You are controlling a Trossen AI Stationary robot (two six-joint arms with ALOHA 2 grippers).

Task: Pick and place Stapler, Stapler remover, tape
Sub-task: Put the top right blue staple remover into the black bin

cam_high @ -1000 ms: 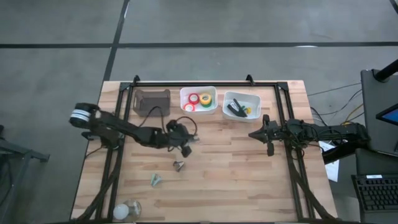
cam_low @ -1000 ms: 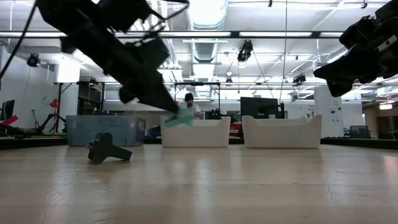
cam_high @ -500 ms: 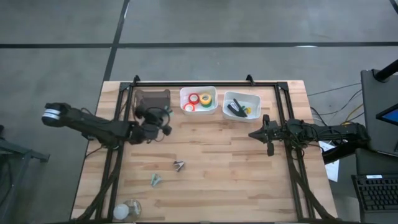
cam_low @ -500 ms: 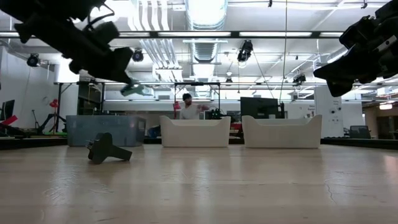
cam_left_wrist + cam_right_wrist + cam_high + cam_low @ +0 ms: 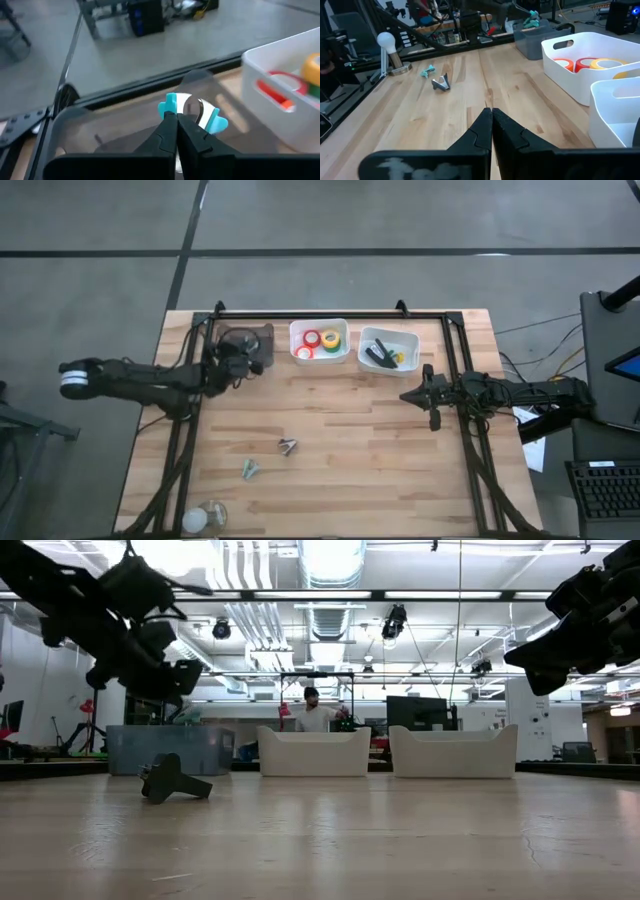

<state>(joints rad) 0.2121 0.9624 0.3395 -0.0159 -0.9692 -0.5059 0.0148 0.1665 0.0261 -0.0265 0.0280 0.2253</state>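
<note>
My left gripper [image 5: 250, 358] hangs over the dark translucent bin [image 5: 243, 338] at the table's far left, shut on a teal staple remover [image 5: 192, 111]. Two more staple removers lie on the table, a dark one [image 5: 288, 446] and a teal one [image 5: 249, 469]. The coloured tape rolls [image 5: 322, 340] sit in the left white bin. The black stapler [image 5: 378, 357] lies in the right white bin. My right gripper [image 5: 408, 395] waits shut above the table's right part. My left gripper pinches the teal staple remover between its two fingertips [image 5: 170, 122], at the remover's middle, where its silver metal jaws [image 5: 202, 111] meet the teal wings. The remover is lifted clear, held above the dark bin's opening.
The two white bins [image 5: 345, 355] [image 5: 410, 340] stand side by side at the far edge, right of the dark bin. A light bulb on a stand [image 5: 205, 517] sits at the near left corner. A black frame rail [image 5: 330, 312] runs along the far edge. A person shows in the room beyond [image 5: 312, 712].
My left gripper has carried the teal staple remover from the table's middle up and toward the far left, and now hangs over the dark bin. It has stayed shut on the remover throughout. The right arm has kept still.
</note>
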